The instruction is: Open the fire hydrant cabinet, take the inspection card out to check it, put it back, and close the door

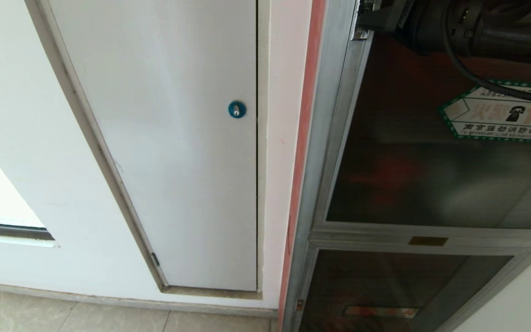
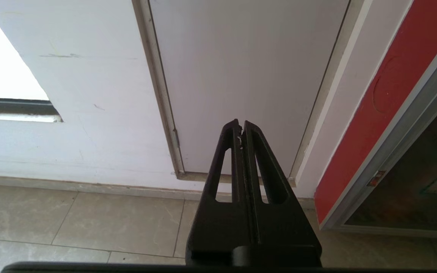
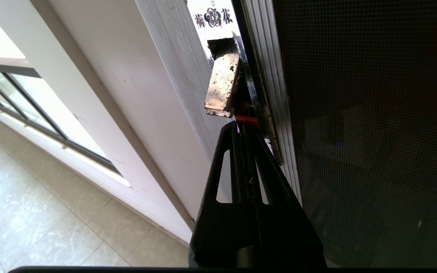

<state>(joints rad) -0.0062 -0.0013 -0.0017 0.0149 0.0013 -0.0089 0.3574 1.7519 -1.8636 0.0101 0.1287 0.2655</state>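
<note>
Head view: the right arm is reaching in at the top edge of the door (image 1: 436, 175), which looks closed.

Left wrist: the left gripper (image 2: 241, 127) is hanging together, idle, facing the white panel (image 2: 249, 76).

Right wrist: the right gripper (image 3: 241, 127), pressed together, is nosing at the latch (image 3: 222, 87), likely to pry it; no inspection card in sight.

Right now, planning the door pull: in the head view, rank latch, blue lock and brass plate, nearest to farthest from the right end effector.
1. latch: at the tip of the right end effector, up top.
2. blue lock: leftward, on the white panel.
3. brass plate: lower, on the cabinet frame.
</note>
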